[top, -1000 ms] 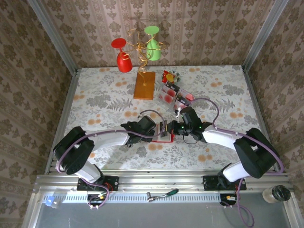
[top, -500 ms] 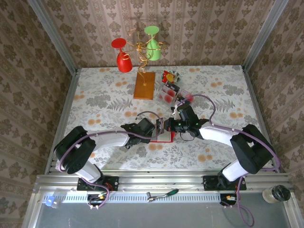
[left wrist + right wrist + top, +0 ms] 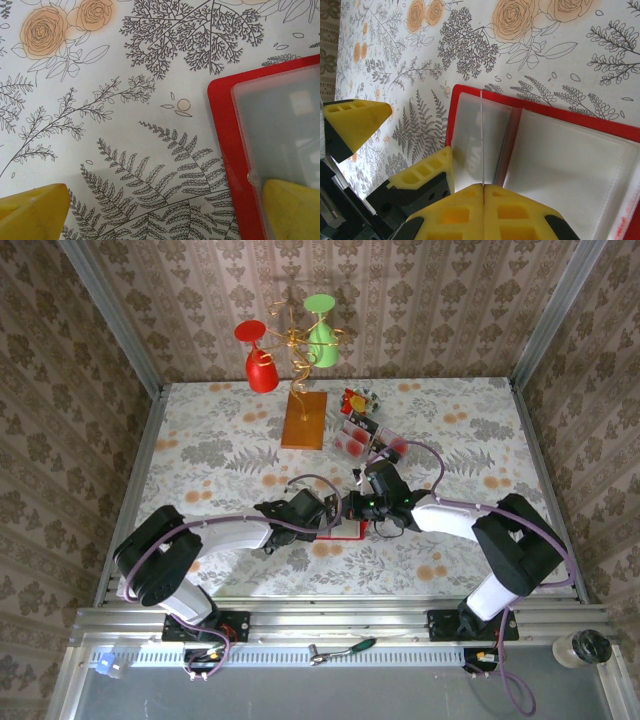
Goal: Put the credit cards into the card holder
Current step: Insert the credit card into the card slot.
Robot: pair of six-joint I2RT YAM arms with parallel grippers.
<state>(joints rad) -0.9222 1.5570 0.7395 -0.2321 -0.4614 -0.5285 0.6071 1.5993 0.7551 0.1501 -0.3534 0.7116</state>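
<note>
The flat bright-red wallet-like card holder [image 3: 470,92] is lying open on the floral-printed table [image 3: 200,460], near its middle, with its clear plastic pockets facing up; in the top view it is sitting between the two wrists, its red edge [image 3: 345,533] peeking out below them. The right fingers [image 3: 455,210] are clenching a thin whitish credit card [image 3: 482,140], seen edge-on as a fine pale line; the card is standing upright over the holder's left-hand pocket, beside the centre fold, though whether its far edge is touching the pocket cannot be told. The left fingers [image 3: 292,210] are standing released and spread wide; in the left wrist view one yellow finger is resting on the corner of the holder's clear pocket while the other [image 3: 32,212] is sitting on bare table, well apart from the red rim [image 3: 220,100]. From the right wrist view the same pair is showing at the holder's left edge, one finger [image 3: 427,172] touching it. Further back on the table the other whitish-pink credit cards [image 3: 352,442] with red round marks are lying in a loose cluster; just behind them a small red-and-yellow crinkled wrapper [image 3: 355,400] is lying, and to their left an orange-brown wooden slab [image 3: 304,420] is carrying a gold wire stand [image 3: 295,340].
</note>
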